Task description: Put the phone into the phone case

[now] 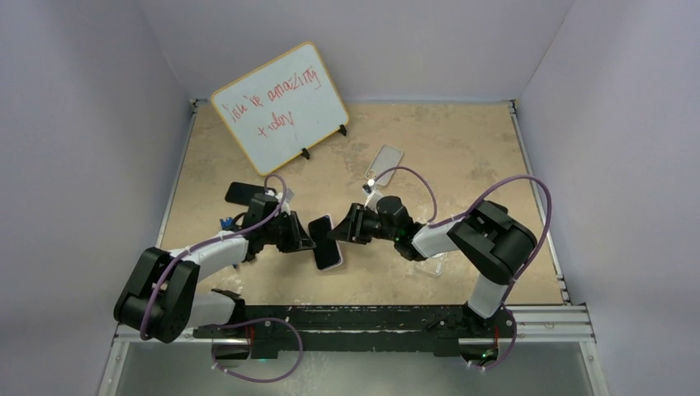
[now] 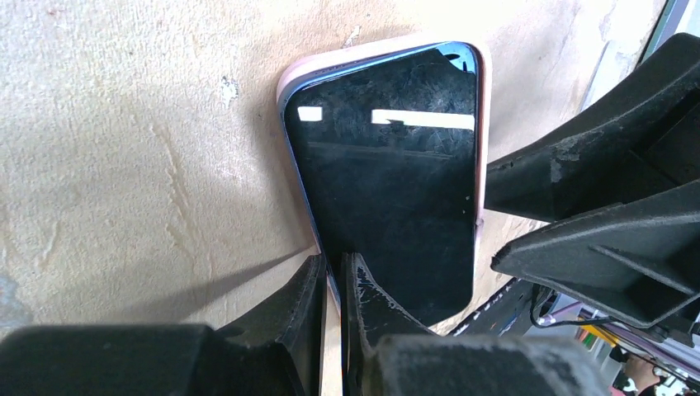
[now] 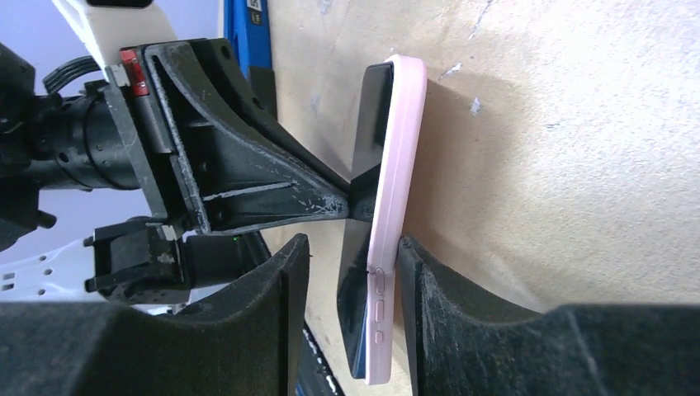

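L hand (image 2: 334, 264) pinches phone (image 2: 388, 181) edge; R hand (image 3: 351, 247) open astride it; case (image 3: 400, 165) seemingly half-on.

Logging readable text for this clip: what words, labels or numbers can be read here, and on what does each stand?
"You're amazing": red handwriting, top line on the whiteboard.
"+ dov": second line there, roughly; the handwriting is unclear.
White marks on the blue part at the top of the right wrist view: too blurred to read.
Phone and case: no text visible.
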`<state>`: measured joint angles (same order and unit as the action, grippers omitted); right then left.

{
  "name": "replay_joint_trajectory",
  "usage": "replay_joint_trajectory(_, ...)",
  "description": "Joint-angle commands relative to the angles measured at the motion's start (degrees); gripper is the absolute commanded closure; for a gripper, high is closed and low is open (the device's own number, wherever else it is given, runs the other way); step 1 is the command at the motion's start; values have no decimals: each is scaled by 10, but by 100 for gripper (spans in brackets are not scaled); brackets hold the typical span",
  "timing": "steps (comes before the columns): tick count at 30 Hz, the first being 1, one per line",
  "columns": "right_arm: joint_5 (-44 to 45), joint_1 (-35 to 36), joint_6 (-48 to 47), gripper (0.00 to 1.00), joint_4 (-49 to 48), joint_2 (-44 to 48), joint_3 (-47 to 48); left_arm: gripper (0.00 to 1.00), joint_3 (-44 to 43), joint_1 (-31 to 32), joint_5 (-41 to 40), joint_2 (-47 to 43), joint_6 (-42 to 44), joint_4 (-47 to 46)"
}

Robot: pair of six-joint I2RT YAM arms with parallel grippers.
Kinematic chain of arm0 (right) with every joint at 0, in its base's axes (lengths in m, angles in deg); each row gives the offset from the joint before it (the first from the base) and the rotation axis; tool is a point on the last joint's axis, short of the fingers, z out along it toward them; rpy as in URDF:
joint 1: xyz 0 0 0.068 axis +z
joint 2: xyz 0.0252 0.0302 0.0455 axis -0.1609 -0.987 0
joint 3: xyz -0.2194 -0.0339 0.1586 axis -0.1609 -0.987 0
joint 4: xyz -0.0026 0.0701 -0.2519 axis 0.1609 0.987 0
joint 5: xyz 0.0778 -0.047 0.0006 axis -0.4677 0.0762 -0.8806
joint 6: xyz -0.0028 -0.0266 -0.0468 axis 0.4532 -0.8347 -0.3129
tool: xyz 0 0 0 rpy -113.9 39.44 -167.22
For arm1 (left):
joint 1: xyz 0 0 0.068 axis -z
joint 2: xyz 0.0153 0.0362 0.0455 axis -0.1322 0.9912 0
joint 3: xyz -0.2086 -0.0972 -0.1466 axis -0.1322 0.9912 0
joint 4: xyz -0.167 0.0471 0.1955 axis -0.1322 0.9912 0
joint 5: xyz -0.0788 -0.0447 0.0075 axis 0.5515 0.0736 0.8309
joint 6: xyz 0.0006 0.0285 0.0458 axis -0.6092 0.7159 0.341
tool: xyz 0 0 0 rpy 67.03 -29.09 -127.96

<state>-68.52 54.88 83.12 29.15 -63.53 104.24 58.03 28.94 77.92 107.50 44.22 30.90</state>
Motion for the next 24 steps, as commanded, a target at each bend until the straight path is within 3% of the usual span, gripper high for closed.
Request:
replay_joint_trajectory(1, -63, 12, 24, 56, -110, 24, 9, 100, 19, 11, 56, 3, -17, -35)
replay_joint_trajectory(7, -53, 12, -1, 57, -47, 6, 19, 100, 23, 11, 57, -6, -19, -37)
replay_joint_trajectory(11, -68, 12, -1, 63, -56, -7, 24, 100, 25, 11, 59, -2, -19, -41)
replay_joint_trajectory(20, -96, 12, 8, 63, -70, -27, 37, 100, 25, 11, 57, -2, -8, -41)
replay_joint_trajectory(24, -85, 11, 6, 72, -52, -28, 39, 100, 23, 11, 55, -8, -6, -35)
